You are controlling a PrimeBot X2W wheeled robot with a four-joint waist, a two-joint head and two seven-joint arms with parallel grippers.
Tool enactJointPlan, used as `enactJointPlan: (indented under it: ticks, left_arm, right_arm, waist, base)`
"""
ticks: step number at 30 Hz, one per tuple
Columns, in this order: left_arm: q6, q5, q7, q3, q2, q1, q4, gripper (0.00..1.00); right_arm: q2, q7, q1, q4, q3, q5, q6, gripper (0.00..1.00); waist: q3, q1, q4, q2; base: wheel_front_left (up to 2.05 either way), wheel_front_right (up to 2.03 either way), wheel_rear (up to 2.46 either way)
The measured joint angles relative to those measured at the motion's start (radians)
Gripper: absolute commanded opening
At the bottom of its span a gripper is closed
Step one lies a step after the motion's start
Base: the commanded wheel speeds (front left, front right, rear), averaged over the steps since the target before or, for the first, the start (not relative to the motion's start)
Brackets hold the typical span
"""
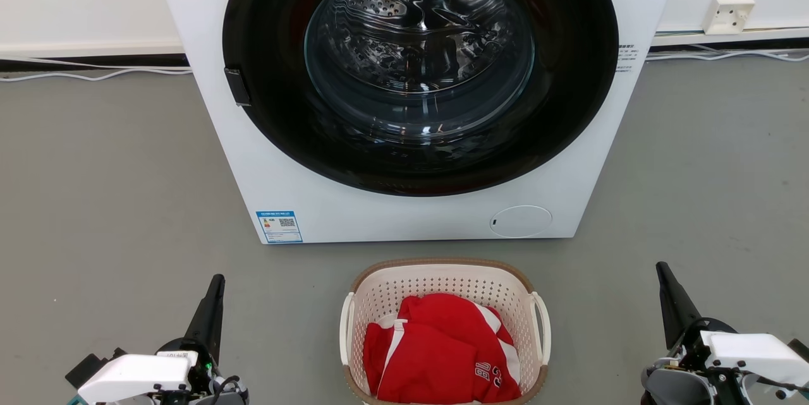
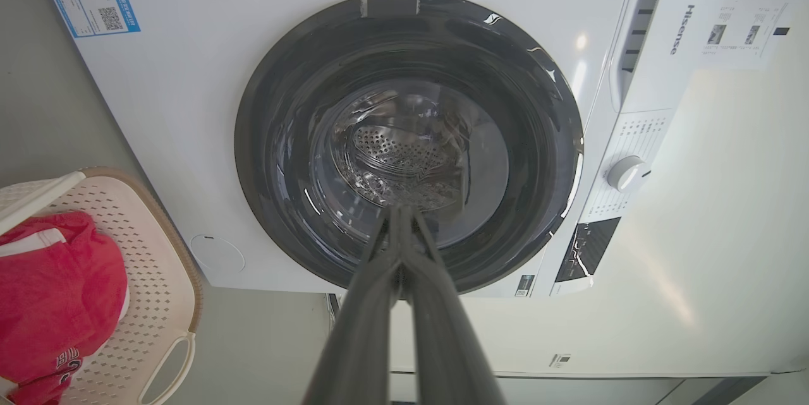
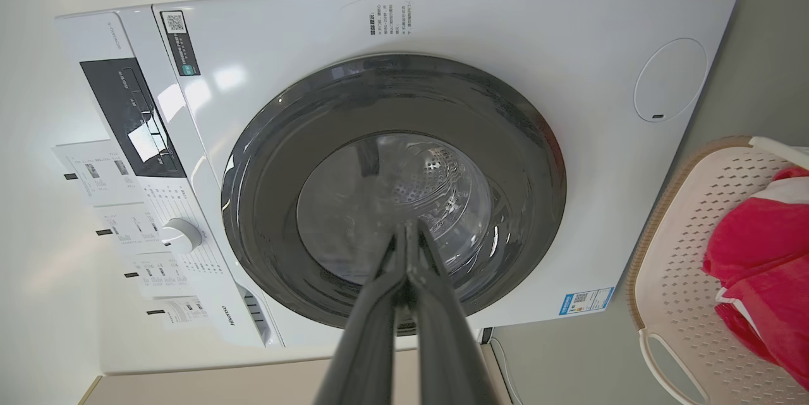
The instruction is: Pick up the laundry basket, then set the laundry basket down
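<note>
The laundry basket (image 1: 442, 280) loses its near end to the head view's bottom edge, and a red garment (image 1: 436, 354) hides its floor. The washing machine (image 1: 404, 218) is cut off at the top. Print on its blue label (image 1: 279, 227) is too small to read.

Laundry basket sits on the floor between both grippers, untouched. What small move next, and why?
Probably open both grippers. The left gripper and right gripper are each shut tip to tip, and both stand well out to the sides of the laundry basket. It has a loop handle on each side facing them, so opening likely comes before closing in.
</note>
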Motion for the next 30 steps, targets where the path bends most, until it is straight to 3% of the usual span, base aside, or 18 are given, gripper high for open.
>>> enactJointPlan:
  ticks: [30]
  left_arm:
    - [0.000,0.000,0.008,0.006,-0.004,0.000,0.000,0.00]
  right_arm:
    - [0.000,0.000,0.000,0.000,0.000,0.000,0.000,0.00]
  waist:
    - [0.000,0.0000,0.000,0.0000]
  base:
    - [0.00,0.00,0.00]
